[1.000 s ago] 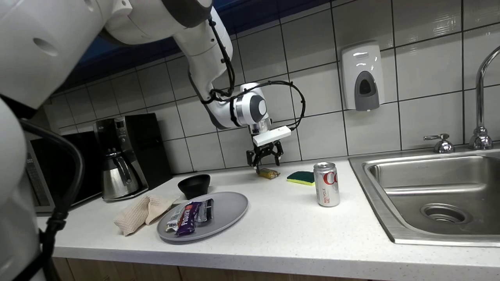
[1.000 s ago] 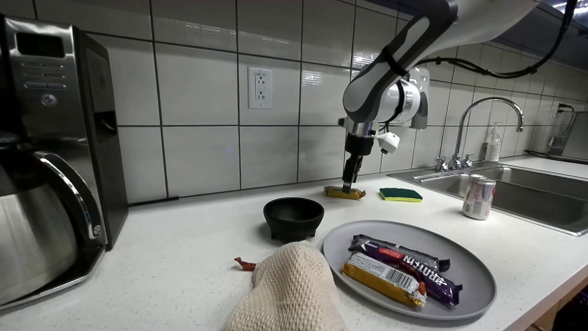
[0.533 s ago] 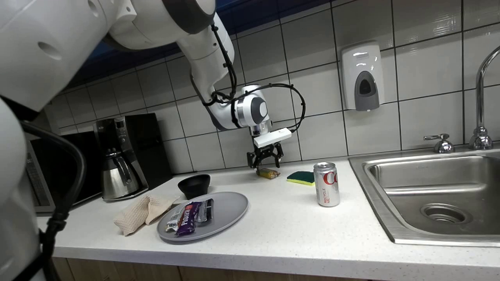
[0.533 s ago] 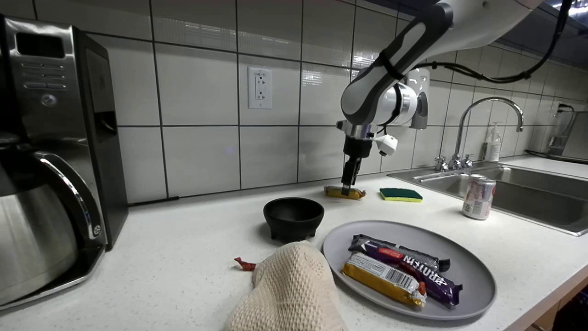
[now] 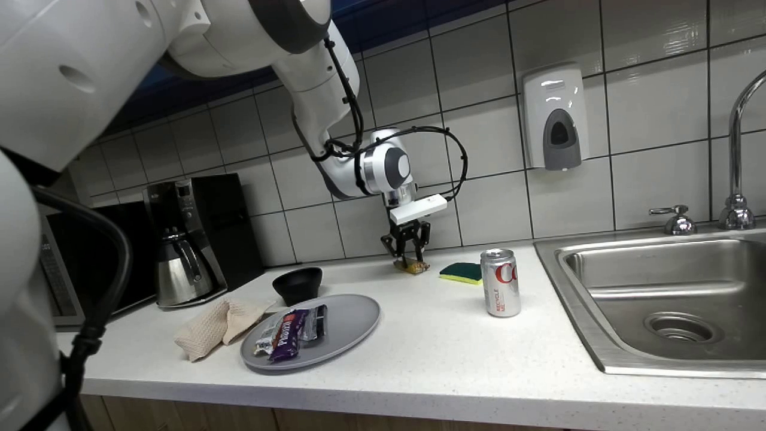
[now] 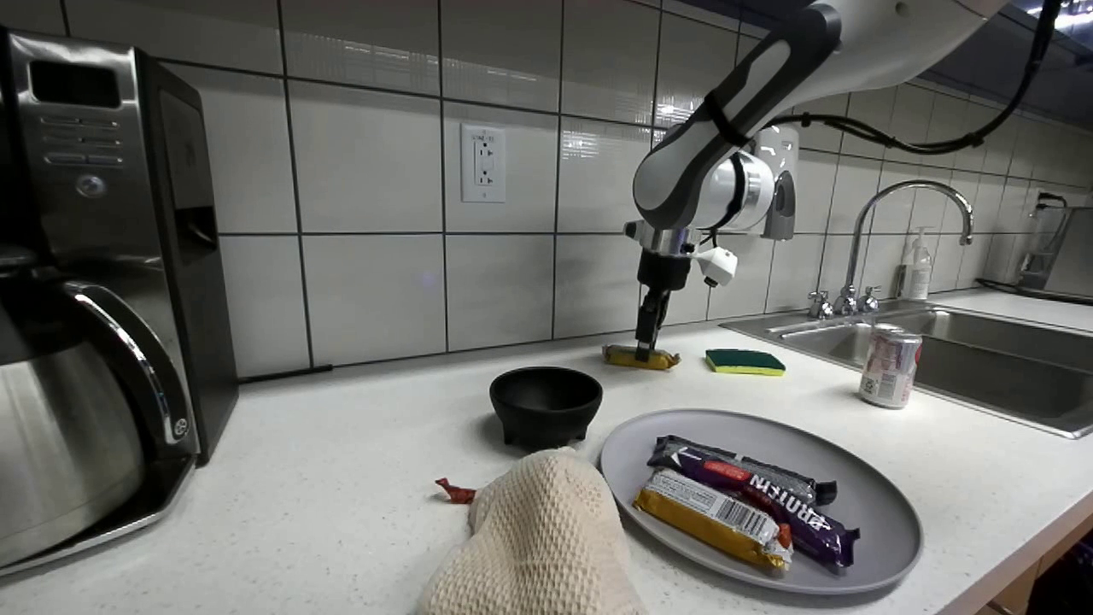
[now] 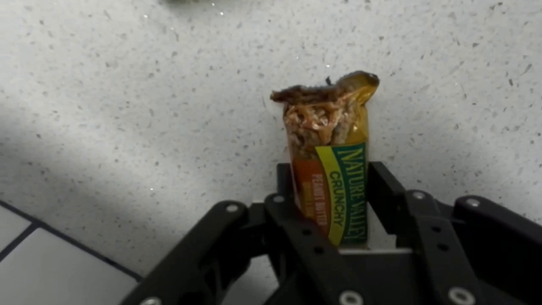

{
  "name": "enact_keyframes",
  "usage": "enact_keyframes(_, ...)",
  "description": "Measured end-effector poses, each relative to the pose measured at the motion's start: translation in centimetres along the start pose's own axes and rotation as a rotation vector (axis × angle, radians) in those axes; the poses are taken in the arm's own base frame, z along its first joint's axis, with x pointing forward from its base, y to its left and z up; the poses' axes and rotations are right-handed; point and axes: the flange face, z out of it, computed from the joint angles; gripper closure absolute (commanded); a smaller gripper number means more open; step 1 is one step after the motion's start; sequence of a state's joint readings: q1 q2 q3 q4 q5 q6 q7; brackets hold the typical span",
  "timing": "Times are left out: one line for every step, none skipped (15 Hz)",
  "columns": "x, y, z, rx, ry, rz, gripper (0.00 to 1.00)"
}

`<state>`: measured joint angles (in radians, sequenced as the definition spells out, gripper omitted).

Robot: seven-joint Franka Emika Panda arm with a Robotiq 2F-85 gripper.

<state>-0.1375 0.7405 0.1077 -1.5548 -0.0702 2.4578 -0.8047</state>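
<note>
A granola bar in a yellow, green and orange wrapper lies flat on the counter near the tiled wall. My gripper points down over it and is closing on it, one finger beside each long side near the bar's middle. One crimped end sticks out beyond the fingertips; the far end is hidden by the gripper. In both exterior views the bar still rests on the counter beneath the gripper. A green and yellow sponge lies a short way beside it.
A grey plate holds several wrapped bars. A black bowl and a beige cloth sit near it, a red wrapper end poking out by the cloth. A silver can stands before the sink. The coffee maker is beyond.
Over the second the arm has come down slightly. Within the last half second the fingers have moved together from wide apart towards the sides of the granola bar. The other objects have not moved.
</note>
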Motion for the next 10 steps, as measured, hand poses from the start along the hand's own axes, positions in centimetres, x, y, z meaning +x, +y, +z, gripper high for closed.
enact_keyframes(0.0,0.01,0.0,0.0,0.0,-0.001,0.85)
enact_keyframes(0.02,0.03,-0.04,0.0,0.0,-0.002,0.85)
enact_keyframes(0.02,0.03,-0.03,0.0,0.0,-0.002,0.85)
enact_keyframes(0.02,0.03,-0.04,0.001,-0.001,-0.003,0.85)
enact_keyframes(0.02,0.03,-0.04,0.001,-0.001,-0.003,0.85)
enact_keyframes(0.02,0.04,-0.05,0.002,-0.002,-0.003,0.85)
enact_keyframes(0.02,0.04,-0.06,0.003,-0.003,-0.003,0.85)
enact_keyframes(0.03,0.06,-0.1,0.003,-0.003,-0.003,0.85)
enact_keyframes(0.05,0.08,-0.2,0.003,-0.004,-0.003,0.85)
enact_keyframes(0.09,0.11,-0.41,0.002,-0.003,-0.003,0.85)
